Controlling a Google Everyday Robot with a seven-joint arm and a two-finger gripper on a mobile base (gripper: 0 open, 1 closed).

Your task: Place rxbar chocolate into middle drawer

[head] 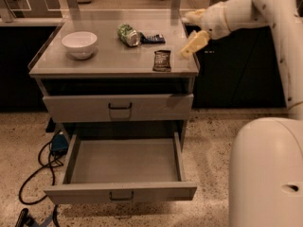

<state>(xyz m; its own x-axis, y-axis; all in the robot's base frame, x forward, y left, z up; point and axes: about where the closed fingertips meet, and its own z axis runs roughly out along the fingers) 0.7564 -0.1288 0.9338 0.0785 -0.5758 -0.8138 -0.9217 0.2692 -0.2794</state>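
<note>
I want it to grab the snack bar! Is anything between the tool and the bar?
Nothing visible does. The tool hovers just right of the rxbar chocolate, with bare countertop between; the can and blue wrapper lie farther back.

Spotting a white bowl (pixel 79 44) at the left of the cabinet top (pixel 109 63), a green can (pixel 128 34) lying sideways near the back — a dark blue wrapper (pixel 152 38) touching it. Noting cables (pixel 35 174) trailing over the floor (pixel 213 141), and the gripper (pixel 192 30) hovering, fingers spread, by the top's right edge.
</note>
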